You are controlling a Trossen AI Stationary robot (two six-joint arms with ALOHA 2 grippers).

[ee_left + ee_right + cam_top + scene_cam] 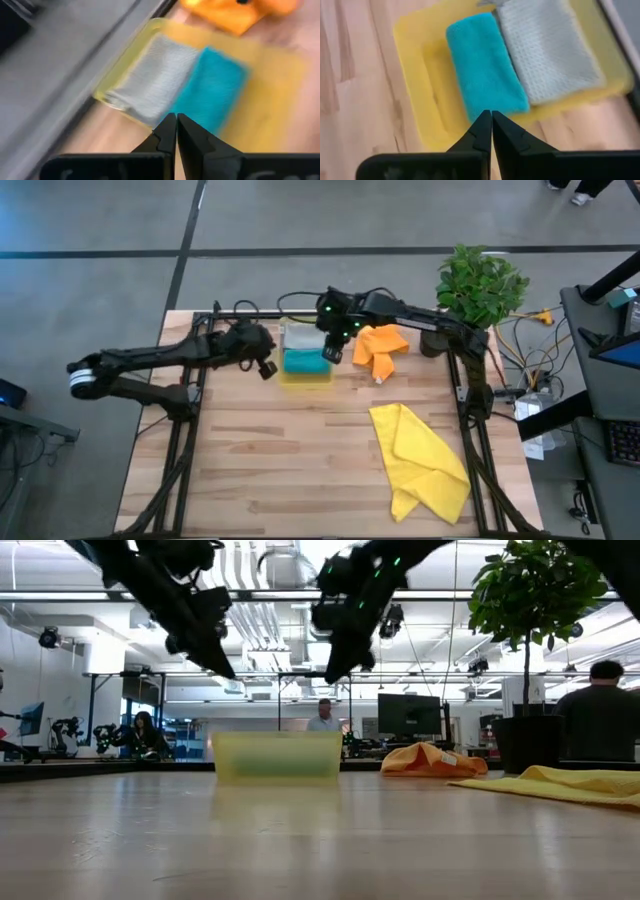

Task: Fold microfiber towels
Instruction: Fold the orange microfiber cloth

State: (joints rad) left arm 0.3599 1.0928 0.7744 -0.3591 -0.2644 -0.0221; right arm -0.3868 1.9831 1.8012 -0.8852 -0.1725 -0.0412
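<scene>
Towels, grey and teal, folded in tray upper centre; orange and yellow unfolded; left gripper and right gripper above tray, jaws together, empty; next likely orange pickup.

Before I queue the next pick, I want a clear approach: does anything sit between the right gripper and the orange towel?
Nothing visible does. The right gripper hangs shut above the yellow tray's edge, and the crumpled orange towel lies just beside it on bare wood. The potted plant stands beyond the towel, not between.
</scene>
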